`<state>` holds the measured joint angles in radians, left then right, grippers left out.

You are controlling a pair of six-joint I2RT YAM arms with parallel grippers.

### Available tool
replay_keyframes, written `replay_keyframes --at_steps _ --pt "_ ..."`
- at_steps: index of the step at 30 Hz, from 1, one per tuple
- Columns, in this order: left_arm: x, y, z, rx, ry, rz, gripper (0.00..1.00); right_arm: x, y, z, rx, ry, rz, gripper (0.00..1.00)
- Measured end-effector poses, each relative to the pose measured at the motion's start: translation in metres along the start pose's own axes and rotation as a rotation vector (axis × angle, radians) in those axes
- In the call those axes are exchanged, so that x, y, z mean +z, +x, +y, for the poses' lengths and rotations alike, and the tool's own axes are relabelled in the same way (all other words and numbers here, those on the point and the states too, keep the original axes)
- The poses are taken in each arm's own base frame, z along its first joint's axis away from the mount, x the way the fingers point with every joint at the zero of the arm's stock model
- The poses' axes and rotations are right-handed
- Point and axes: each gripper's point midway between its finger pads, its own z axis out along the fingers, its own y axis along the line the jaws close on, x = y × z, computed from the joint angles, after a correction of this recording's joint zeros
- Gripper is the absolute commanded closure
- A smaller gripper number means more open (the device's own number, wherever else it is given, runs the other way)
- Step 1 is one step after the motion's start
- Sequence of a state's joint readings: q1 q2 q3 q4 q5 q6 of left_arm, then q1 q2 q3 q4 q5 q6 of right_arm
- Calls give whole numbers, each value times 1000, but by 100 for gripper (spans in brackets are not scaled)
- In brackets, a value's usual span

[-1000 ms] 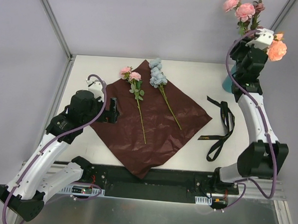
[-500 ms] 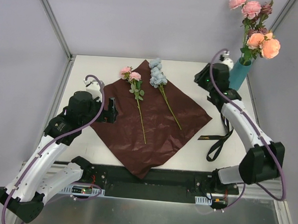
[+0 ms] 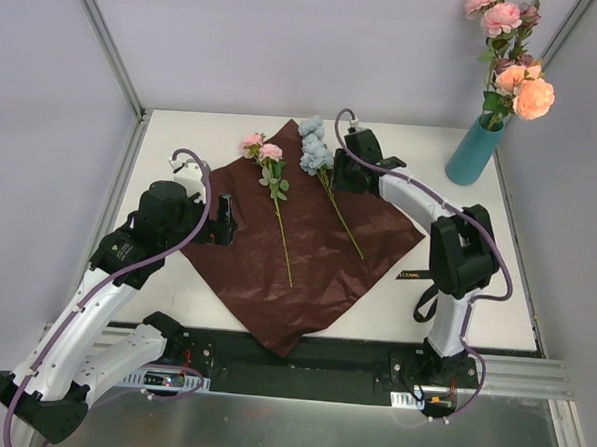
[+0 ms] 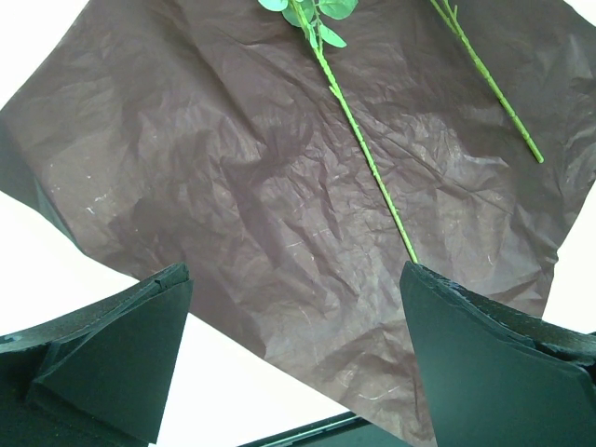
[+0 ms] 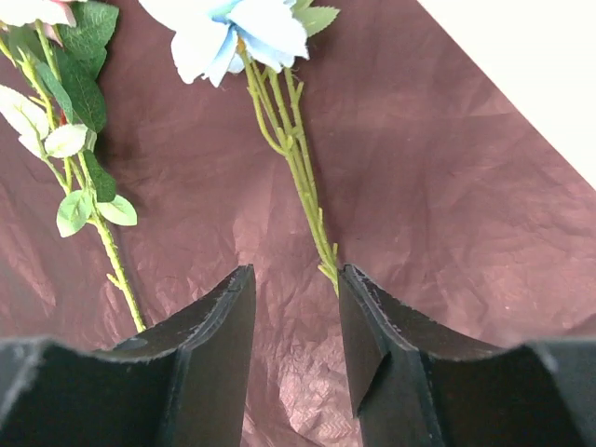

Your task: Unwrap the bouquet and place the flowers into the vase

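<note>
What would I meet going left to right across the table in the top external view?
left gripper → pink flower stem → pale blue flower stem → black ribbon → teal vase

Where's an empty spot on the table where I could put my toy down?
Bare table shows right of the black ribbon, and along the far edge between the right gripper and the vase. The middle is crowded: the maroon paper holds a pink flower and a blue flower.
</note>
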<state>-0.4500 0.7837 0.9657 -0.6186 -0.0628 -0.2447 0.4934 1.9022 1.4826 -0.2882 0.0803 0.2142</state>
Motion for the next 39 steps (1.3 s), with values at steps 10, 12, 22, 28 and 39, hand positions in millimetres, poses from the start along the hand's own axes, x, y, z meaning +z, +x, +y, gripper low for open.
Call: replay_keyframes --at_steps 10,12,22,28,39 --pt "0 0 0 0 0 2 1 28 22 6 -116 7 93 55" --pt "0 0 0 1 0 2 1 31 27 7 -136 10 106 56" --pt "0 0 0 0 0 2 1 50 41 0 -231 60 124 60" --pt "0 0 0 0 0 2 1 56 47 -5 -257 85 135 64" --pt "0 0 0 0 0 2 1 56 47 -1 -315 89 120 69"
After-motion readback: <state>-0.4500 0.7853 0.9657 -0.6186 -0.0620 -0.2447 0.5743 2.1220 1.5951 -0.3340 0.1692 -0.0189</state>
